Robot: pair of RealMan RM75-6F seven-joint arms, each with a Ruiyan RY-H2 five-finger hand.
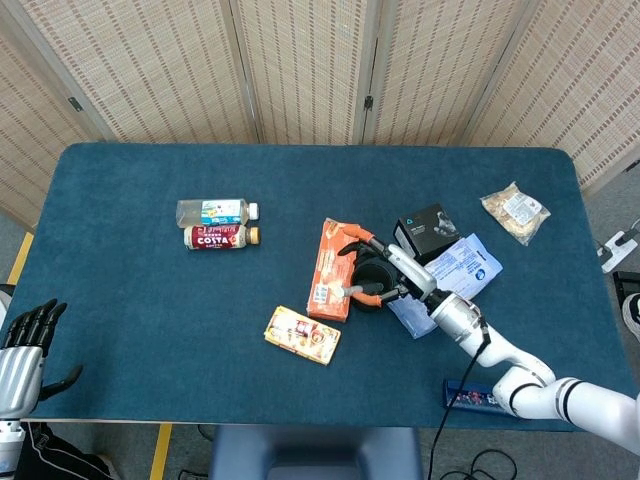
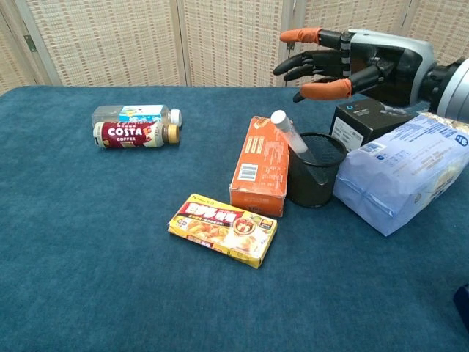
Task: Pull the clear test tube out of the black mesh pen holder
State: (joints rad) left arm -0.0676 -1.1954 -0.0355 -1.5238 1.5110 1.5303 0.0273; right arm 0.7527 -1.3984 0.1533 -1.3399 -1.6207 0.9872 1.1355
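Observation:
The clear test tube (image 2: 291, 137) stands in the black mesh pen holder (image 2: 315, 180), leaning left over the rim with its white cap toward the orange box. My right hand (image 2: 352, 64) hovers above and behind the holder with fingers spread, touching nothing. From the head view the right hand (image 1: 385, 268) covers much of the holder (image 1: 368, 300), and the tube is hard to make out. My left hand (image 1: 22, 348) hangs off the near left corner of the table, fingers extended and empty.
An orange box (image 2: 262, 165) touches the holder's left side, and a yellow box (image 2: 223, 229) lies in front of it. A blue-white bag (image 2: 399, 172) and a black box (image 2: 363, 121) crowd the right. Two bottles (image 2: 135, 125) lie far left. A snack bag (image 1: 514, 211) sits at the back right.

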